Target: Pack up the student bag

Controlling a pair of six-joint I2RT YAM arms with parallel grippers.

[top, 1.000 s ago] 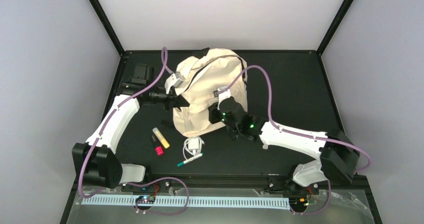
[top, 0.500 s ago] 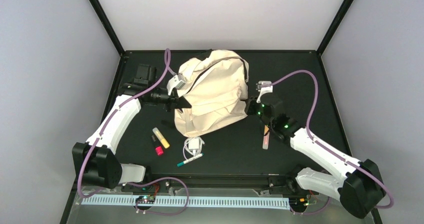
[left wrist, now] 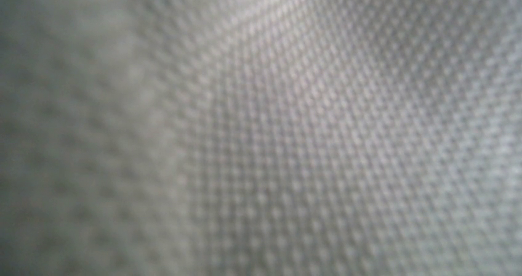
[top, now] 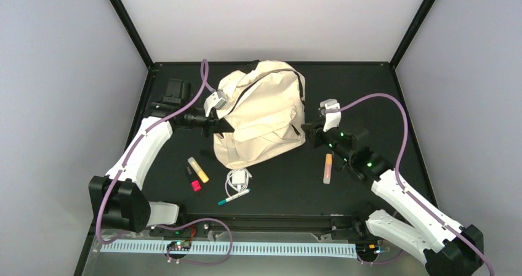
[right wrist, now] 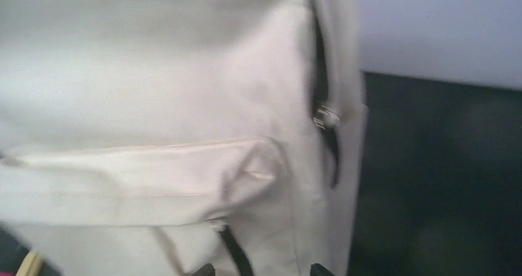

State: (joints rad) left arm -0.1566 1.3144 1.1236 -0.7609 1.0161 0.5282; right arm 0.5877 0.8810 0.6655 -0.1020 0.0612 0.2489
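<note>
The bag (top: 265,113) lies toward the far middle of the counter (top: 369,103). Nothing looks packed yet: the highlighter (top: 198,169), charger (top: 239,178) and pen (top: 234,196) lie near its front edge, and the marker (top: 328,168) lies beside the right arm.

The left pincer (top: 220,125) is closed at the bag's left edge, apparently pinching fabric; its wrist view shows only weave. The right pincer (top: 309,132) sits just beside the bag's right edge, fingertips (right wrist: 202,270) apart and holding nothing.

The step in hand looks like opening the bag. The zip pull (right wrist: 325,117) hangs on the side seam ahead of the right pincer. Next it should probably move in, nip that small pull and draw it along the zip while the left steadies the bag.
</note>
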